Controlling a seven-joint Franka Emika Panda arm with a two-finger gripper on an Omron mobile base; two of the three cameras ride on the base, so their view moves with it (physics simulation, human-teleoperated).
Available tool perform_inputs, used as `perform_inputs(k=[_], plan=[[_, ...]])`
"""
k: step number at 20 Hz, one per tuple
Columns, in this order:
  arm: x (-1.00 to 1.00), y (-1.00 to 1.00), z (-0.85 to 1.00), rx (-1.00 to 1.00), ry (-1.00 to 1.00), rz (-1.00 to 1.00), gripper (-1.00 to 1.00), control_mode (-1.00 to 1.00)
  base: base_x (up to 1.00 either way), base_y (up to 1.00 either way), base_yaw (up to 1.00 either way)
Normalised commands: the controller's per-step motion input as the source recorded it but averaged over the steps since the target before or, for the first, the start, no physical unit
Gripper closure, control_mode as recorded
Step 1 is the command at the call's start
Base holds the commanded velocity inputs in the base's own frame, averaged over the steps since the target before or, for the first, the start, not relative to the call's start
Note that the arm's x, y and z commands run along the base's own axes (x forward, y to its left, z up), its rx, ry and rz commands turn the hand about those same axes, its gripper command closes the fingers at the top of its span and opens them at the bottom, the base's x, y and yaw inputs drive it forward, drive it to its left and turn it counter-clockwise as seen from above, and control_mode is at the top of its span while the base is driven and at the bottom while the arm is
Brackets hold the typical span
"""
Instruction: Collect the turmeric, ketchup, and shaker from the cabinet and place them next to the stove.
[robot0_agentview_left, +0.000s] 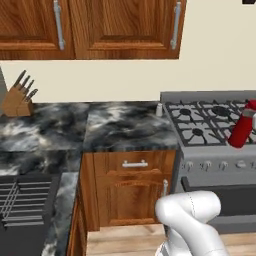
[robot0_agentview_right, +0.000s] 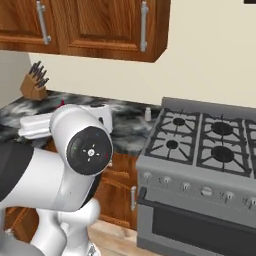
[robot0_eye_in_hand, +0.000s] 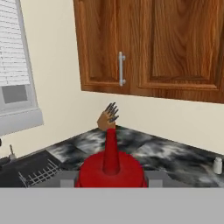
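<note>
While clamped in the claw (robot0_eye_in_hand: 111, 181) | ketchup (robot0_eye_in_hand: 111, 168) points nozzle-forward

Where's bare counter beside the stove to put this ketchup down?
The marble counter between the knife block and the stove is mostly bare. The shaker stands at the back by the stove's edge. The end effector holds the ketchup left of the stove.

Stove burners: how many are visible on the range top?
4 in the right base view on the stove: back left, back right, front left, front right. More may lie past the right edge.
</note>
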Motion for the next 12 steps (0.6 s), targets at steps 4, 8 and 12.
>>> perform_inputs(k=[4, 8, 12], plan=[[0.00, 0.00, 0.00, 0.00, 0.00, 0.00, 1.00, 1.00, 0.83, 0.08, -0.16], [0.00, 0.00, 0.00, 0.00, 0.00, 0.00, 1.00, 1.00, 0.74, 0.00, -0.15], [0.00, 0.00, 0.00, 0.00, 0.00, 0.00, 1.00, 1.00, 0.73, 0.00, -0.12]])
